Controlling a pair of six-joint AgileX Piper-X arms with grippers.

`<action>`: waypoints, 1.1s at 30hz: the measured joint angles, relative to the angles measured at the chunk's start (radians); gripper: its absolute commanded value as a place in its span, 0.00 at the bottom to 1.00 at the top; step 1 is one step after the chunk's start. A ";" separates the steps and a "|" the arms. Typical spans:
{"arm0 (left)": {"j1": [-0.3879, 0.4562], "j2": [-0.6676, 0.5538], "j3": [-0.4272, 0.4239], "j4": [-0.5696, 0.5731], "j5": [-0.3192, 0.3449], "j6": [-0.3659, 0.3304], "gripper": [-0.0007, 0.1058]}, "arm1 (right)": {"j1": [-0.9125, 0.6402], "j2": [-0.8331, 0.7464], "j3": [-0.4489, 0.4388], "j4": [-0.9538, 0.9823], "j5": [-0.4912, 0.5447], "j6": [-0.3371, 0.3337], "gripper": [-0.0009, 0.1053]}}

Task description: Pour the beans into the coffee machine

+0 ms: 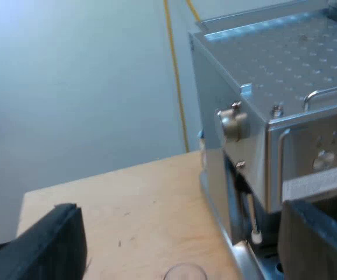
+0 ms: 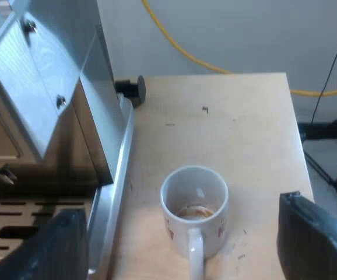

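The espresso machine shows its perforated metal top and steel side, with a small knob on its front corner. My left gripper hangs open above the wooden table beside the machine, nothing between its fingers. The rim of a clear glass peeks in on the table just beneath it. My right gripper is open above a white mug that stands upright by the machine's drip tray. Brownish residue lies in the mug's bottom.
A tamper with a black knob lies against the machine's side. The table edge drops off close beyond the mug, with a black stand past it. A yellow cable runs along the wall behind the table.
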 measured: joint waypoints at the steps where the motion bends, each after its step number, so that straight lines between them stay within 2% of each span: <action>1: 0.000 -0.027 0.000 0.021 -0.008 0.000 0.66 | 0.000 -0.022 0.000 0.000 0.000 0.000 0.65; 14: 0.000 -0.273 0.000 0.259 -0.030 0.000 0.66 | 0.000 -0.227 0.000 0.066 0.001 0.000 0.65; 23: 0.000 -0.454 -0.003 0.334 -0.029 0.000 0.66 | 0.000 -0.364 0.000 0.114 0.001 0.000 0.65; 33: 0.000 -0.470 -0.051 0.393 -0.029 0.000 0.66 | 0.000 -0.514 -0.001 0.223 0.004 0.000 0.65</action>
